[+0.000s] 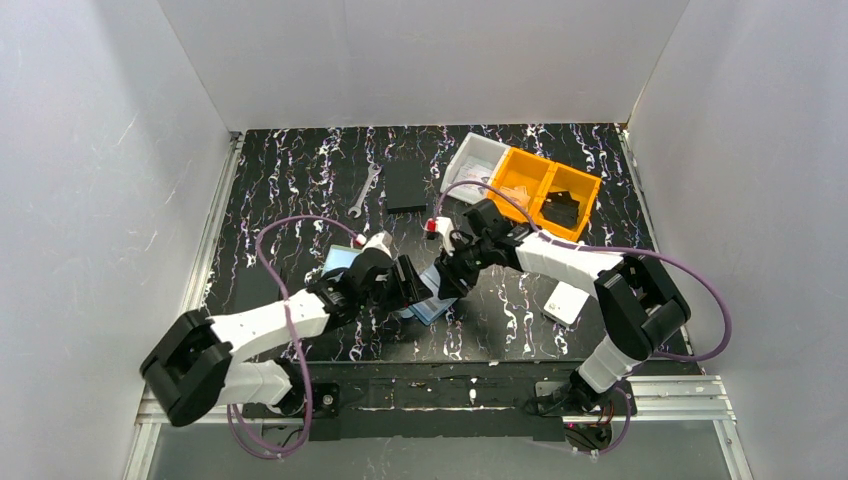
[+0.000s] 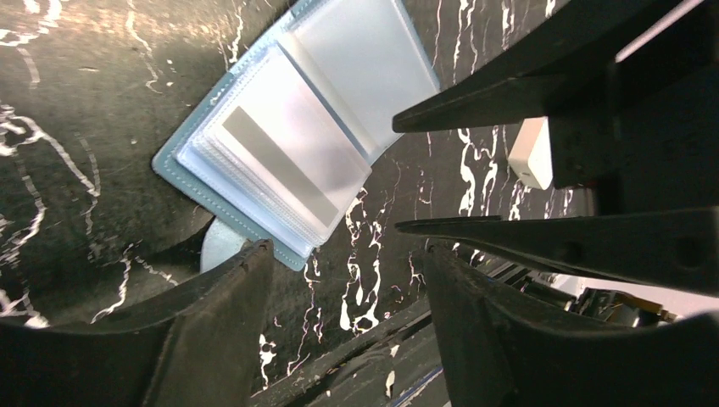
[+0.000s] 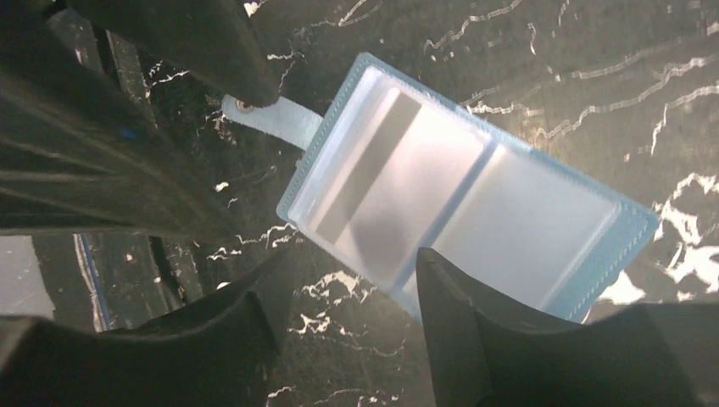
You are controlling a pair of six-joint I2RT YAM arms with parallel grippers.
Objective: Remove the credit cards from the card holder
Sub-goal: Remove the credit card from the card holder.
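Blue card holder (image 3: 543, 225) lying open and flat on your black marbled table (image 3: 593, 68), frosted clear pockets, grey-striped credit card (image 3: 373, 182) inside one, snap tab (image 3: 267, 110) sticking out, your left gripper (image 2: 346, 250) and right gripper (image 3: 352, 263) both released over it, holding nothing

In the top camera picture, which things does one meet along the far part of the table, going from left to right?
wrench → flat black rectangle → white bin → orange bin
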